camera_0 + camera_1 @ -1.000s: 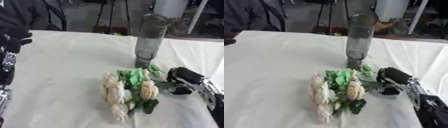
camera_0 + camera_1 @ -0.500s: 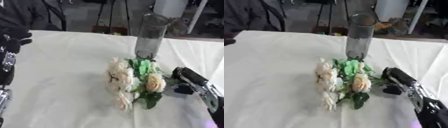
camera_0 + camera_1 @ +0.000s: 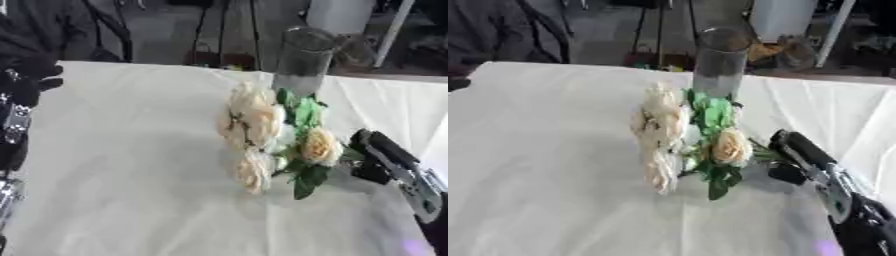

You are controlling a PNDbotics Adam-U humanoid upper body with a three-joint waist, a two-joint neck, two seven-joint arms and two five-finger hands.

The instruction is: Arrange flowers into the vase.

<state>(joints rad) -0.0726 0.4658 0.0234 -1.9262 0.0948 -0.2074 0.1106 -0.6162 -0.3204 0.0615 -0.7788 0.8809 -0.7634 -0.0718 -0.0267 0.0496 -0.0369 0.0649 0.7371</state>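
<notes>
since the right hand (image 3: 798, 157) lifted them, the flowers (image 3: 684, 137) hang nearer the vase (image 3: 717, 62)

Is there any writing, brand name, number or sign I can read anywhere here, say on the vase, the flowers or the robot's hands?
None can be read.
Glass vase: plain, no label shows.
Bunch of cream flowers, held by the right hand: no tag or wrapper shows.
Left hand, at the left edge: no lettering shows.
White tablecloth: no print.
Background clutter: too blurred to tell.
</notes>
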